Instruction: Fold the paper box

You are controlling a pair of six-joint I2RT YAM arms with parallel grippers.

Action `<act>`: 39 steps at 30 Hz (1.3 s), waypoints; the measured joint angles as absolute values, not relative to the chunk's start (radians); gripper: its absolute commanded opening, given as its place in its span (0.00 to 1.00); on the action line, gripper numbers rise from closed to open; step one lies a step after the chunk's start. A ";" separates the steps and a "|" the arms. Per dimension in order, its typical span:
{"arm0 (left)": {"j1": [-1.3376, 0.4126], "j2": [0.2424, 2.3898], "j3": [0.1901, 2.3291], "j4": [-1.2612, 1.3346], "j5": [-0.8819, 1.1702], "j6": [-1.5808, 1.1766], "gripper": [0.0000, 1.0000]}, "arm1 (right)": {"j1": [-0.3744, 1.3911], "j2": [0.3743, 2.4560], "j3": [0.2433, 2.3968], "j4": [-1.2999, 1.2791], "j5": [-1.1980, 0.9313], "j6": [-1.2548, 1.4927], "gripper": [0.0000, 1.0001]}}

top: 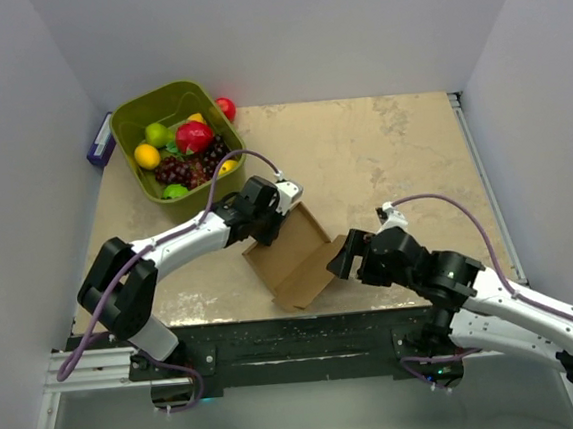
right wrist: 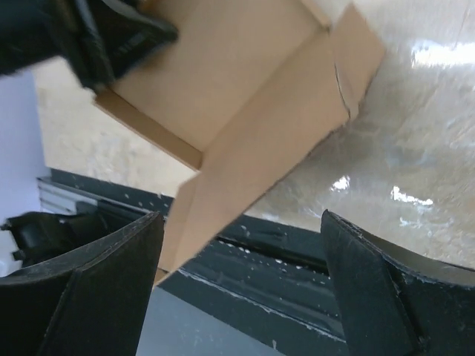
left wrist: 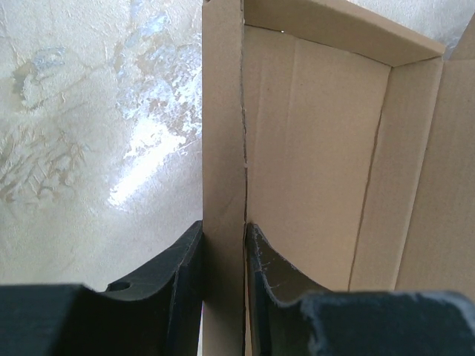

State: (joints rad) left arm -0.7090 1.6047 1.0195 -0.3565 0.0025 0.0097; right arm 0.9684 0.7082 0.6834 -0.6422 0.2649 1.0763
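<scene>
The box (top: 292, 256) sits on the table (top: 393, 165) close to its near edge, about midway between the two arms. It is only part-formed, with a flat panel and creased walls standing up around it. The left pincer (top: 267, 224) reaches in from the left and clamps the box's left wall. In the left wrist view its two dark fingers (left wrist: 185, 274) press on either side of one upright cardboard wall (left wrist: 223, 148), nearly closed with only the board between them. The inside of the box (left wrist: 319, 148) opens to the right of that wall, and bare table (left wrist: 89, 111) lies to its left. The right pincer (top: 343, 256) is just beside the box's right side with its jaws spread wide and nothing held. In the right wrist view its fingers (right wrist: 111, 282) stand well apart, and a corner of the box (right wrist: 223, 74) and one slanting wall lie ahead of the gap. The lower end of that wall comes near the left-hand finger, though whether they touch cannot be told. The left pincer (right wrist: 89, 37) shows as a dark shape on the box's far edge. At the far left of the table stands a green bin (top: 130, 120) filled with fruit (top: 193, 136).
</scene>
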 measured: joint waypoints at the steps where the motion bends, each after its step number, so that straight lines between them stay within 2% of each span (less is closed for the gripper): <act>1: -0.707 1.605 1.019 -0.356 0.002 0.009 0.00 | 0.968 0.722 0.667 -0.630 0.248 1.087 0.88; 5: -0.704 1.605 1.022 -0.356 0.001 0.007 0.00 | 0.968 0.783 0.632 -0.572 0.208 1.112 0.76; 9: -0.700 1.605 1.024 -0.352 0.002 0.009 0.06 | 0.968 0.793 0.609 -0.484 0.206 1.125 0.54; 10: -0.700 1.605 1.024 -0.352 0.002 0.010 0.09 | 0.968 0.799 0.600 -0.447 0.206 1.127 0.51; 11: -0.700 1.605 1.024 -0.350 0.003 0.011 0.14 | 0.968 0.807 0.595 -0.428 0.206 1.125 0.49; 13: -0.700 1.604 1.024 -0.345 0.003 0.012 0.22 | 0.968 0.836 0.587 -0.384 0.206 1.124 0.38; 14: -0.700 1.604 1.024 -0.343 0.003 0.012 0.32 | 0.968 0.859 0.587 -0.369 0.207 1.118 0.35; 15: -0.700 1.604 1.024 -0.340 0.003 0.014 0.36 | 0.968 0.881 0.587 -0.356 0.208 1.111 0.28; 16: -0.699 1.604 1.024 -0.338 0.003 0.017 0.41 | 0.968 0.902 0.590 -0.351 0.210 1.103 0.25; 17: -0.698 1.604 1.024 -0.335 0.001 0.020 0.48 | 0.968 0.931 0.603 -0.352 0.216 1.097 0.18; 19: -0.693 1.603 1.023 -0.335 -0.017 0.032 0.55 | 0.966 0.952 0.617 -0.354 0.222 1.091 0.12; 20: -0.687 1.603 1.021 -0.337 -0.026 0.033 0.63 | 0.965 0.963 0.627 -0.355 0.228 1.086 0.08; 22: -0.679 1.599 1.017 -0.338 -0.041 0.038 0.71 | 0.963 0.971 0.642 -0.358 0.245 1.075 0.05; 23: -0.678 1.593 1.015 -0.338 -0.046 0.035 0.80 | 0.962 0.969 0.648 -0.359 0.252 1.068 0.01; 26: -0.679 1.556 1.003 -0.330 -0.052 0.024 0.92 | 0.962 0.964 0.675 -0.372 0.276 1.037 0.00; 39: -0.681 1.282 0.960 -0.243 -0.019 -0.011 0.96 | 0.958 0.884 0.845 -0.544 0.421 0.789 0.00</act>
